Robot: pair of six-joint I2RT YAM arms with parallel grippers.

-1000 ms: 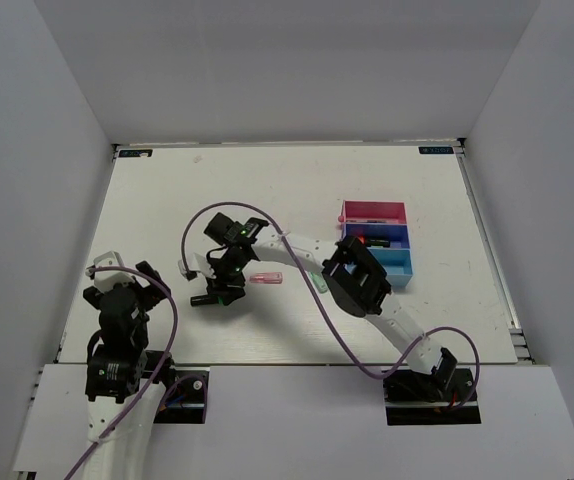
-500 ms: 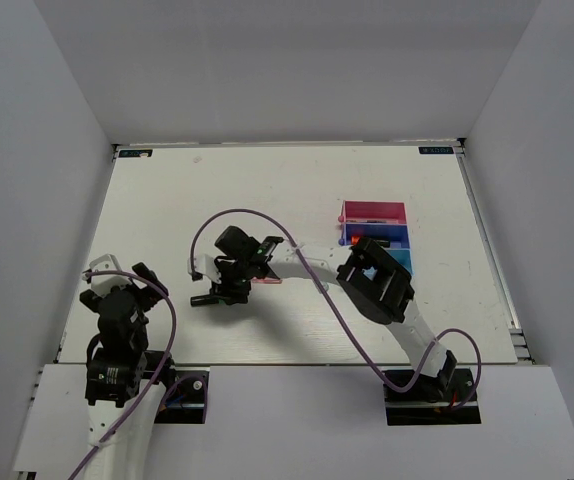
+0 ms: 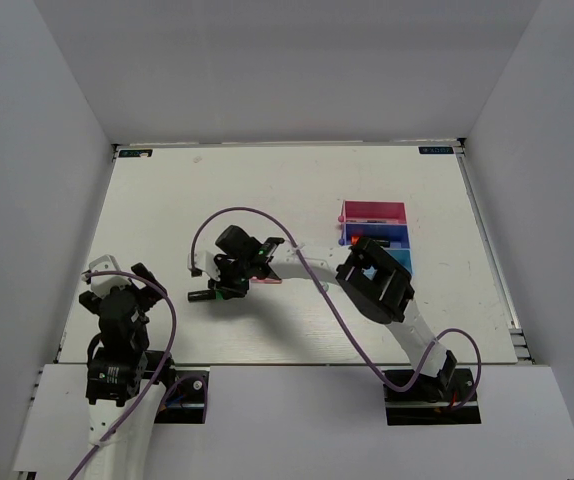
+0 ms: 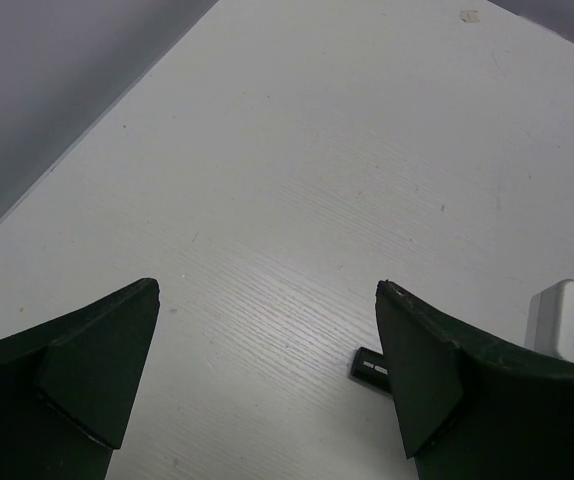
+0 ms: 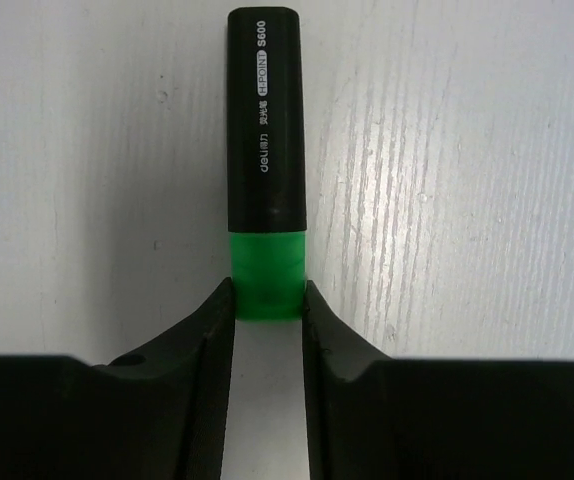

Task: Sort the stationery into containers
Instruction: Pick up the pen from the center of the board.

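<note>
A marker with a black body and a green end lies on the white table. My right gripper is shut on its green end, both fingers touching it. In the top view the right arm reaches far left, with the gripper over the marker. A pink marker lies just right of it. The magenta, dark blue and light blue trays stand in a row at the right. My left gripper is open and empty at the near left; its wrist view shows the marker's black tip.
Something orange-red lies at the left end of the dark blue tray. The right arm's forearm and purple cable stretch across the table's middle. Grey walls close in the table on three sides.
The right gripper has closed on the green-black marker's green end. The left arm has hardly moved.
</note>
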